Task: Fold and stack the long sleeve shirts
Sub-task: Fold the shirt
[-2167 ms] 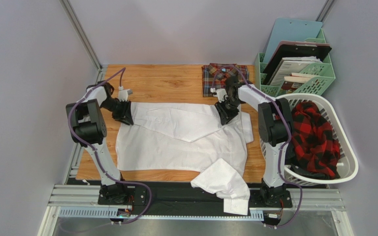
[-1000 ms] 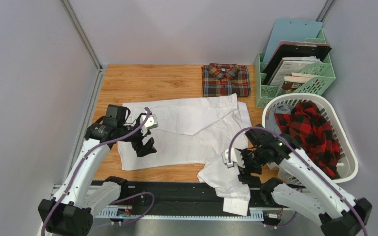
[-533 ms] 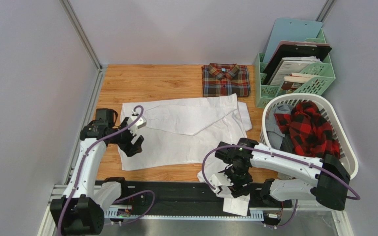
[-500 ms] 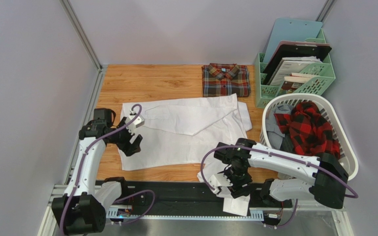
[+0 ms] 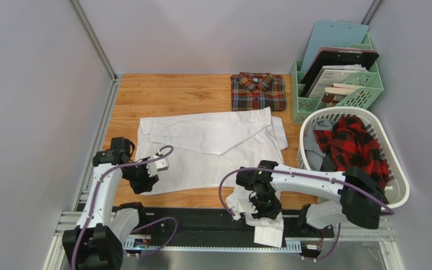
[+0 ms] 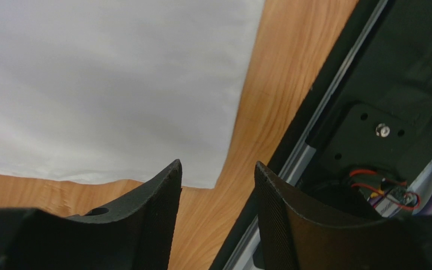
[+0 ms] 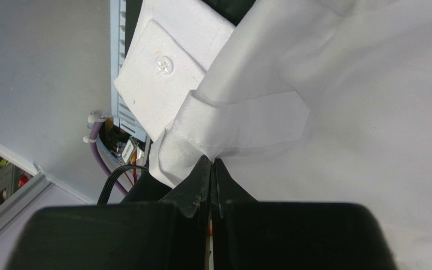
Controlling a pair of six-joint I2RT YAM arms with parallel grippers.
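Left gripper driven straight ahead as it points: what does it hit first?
Probably the near corner of the white shirt on the table; depth is unclear, so possibly bare wood beside it.

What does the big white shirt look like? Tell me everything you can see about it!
The white shirt is plain, thin-looking cloth, spread flat on the wooden table. One sleeve lies folded across its middle. The other sleeve spills over the table's near edge and ends in a cuff with a small white button. The right gripper is shut on that sleeve by the cuff. The left gripper is open, its fingers on either side of the shirt's near left corner.
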